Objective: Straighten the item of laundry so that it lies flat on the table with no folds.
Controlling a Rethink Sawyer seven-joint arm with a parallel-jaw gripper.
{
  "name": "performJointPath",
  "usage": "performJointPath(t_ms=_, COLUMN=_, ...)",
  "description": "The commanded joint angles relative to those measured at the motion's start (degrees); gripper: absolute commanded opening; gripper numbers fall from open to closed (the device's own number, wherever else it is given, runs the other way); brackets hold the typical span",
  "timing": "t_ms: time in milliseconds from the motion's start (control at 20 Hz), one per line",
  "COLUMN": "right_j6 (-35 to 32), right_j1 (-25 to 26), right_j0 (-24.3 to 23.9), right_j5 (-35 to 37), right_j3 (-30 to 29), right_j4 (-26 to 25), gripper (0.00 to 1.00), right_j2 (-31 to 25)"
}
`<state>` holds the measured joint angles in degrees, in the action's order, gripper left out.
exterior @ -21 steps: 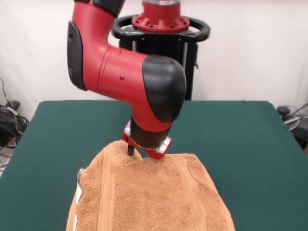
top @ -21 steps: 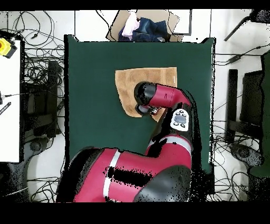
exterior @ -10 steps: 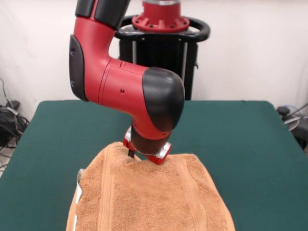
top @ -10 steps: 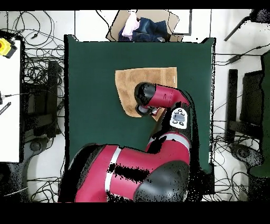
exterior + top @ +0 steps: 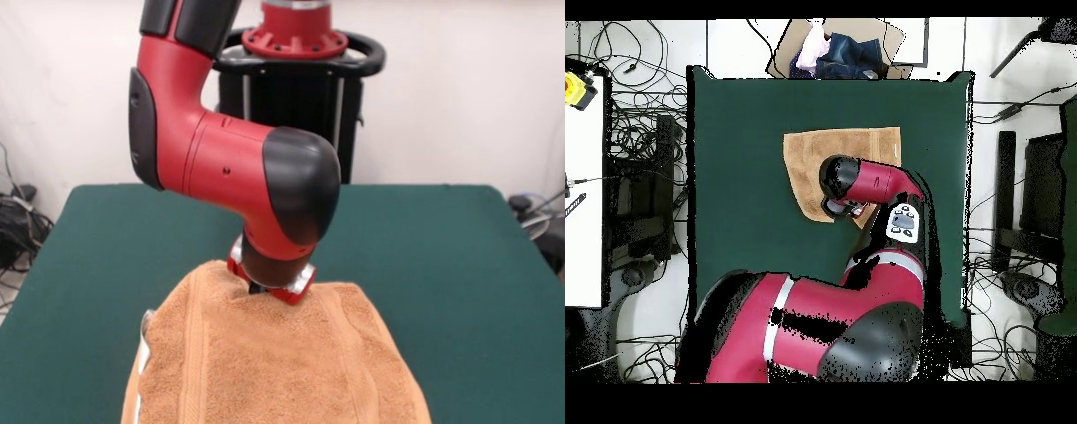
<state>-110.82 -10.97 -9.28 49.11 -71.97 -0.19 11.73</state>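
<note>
The orange-tan towel, the item of laundry, lies on the green table at the near middle, and its near part runs off the picture's bottom. Its far edge is humped and rumpled, and a small white tag shows at its left edge. My gripper points down at that far edge and presses into the cloth; the wrist hides how it stands. In the overhead view the arm covers part of the item of laundry, and my gripper sits at the edge nearest the base, on the cloth.
An open cardboard box with clothes stands just beyond the table's far edge in the overhead view. Cables lie on the floor on both sides. A white bench stands at the left. Bare green table surrounds the towel.
The gripper has come down a little onto the towel's far edge. The small peak of cloth under it has flattened. The arm's upper link has shifted slightly.
</note>
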Motion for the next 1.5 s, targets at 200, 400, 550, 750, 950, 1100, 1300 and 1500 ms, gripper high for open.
performJointPath(t_ms=200, right_j6=-11.0, right_j1=5.9, right_j0=-0.3, right_j5=-6.3, right_j3=0.7, right_j4=0.4, gripper=0.0, right_j2=-1.9)
performJointPath(t_ms=400, right_j6=-11.0, right_j1=5.8, right_j0=-0.4, right_j5=-6.3, right_j3=0.5, right_j4=0.5, gripper=0.0, right_j2=-2.0)
performJointPath(t_ms=550, right_j6=-11.1, right_j1=5.8, right_j0=-0.3, right_j5=-6.6, right_j3=0.4, right_j4=0.4, gripper=0.0, right_j2=-1.9)
performJointPath(t_ms=750, right_j6=-10.2, right_j1=4.4, right_j0=-0.4, right_j5=-5.2, right_j3=-0.8, right_j4=0.4, gripper=0.0, right_j2=-2.1)
performJointPath(t_ms=950, right_j6=-10.9, right_j1=0.2, right_j0=0.6, right_j5=-1.2, right_j3=-3.8, right_j4=1.4, gripper=0.0, right_j2=-1.7)
performJointPath(t_ms=1100, right_j6=-10.9, right_j1=-4.9, right_j0=0.9, right_j5=-0.1, right_j3=-9.2, right_j4=1.1, gripper=0.0, right_j2=-0.2)
performJointPath(t_ms=1300, right_j6=-10.2, right_j1=-7.0, right_j0=0.6, right_j5=-0.8, right_j3=-13.3, right_j4=-0.8, gripper=0.0, right_j2=2.0)
performJointPath(t_ms=1500, right_j6=-8.9, right_j1=-7.4, right_j0=0.3, right_j5=-5.6, right_j3=-18.0, right_j4=-3.8, gripper=0.0, right_j2=3.7)
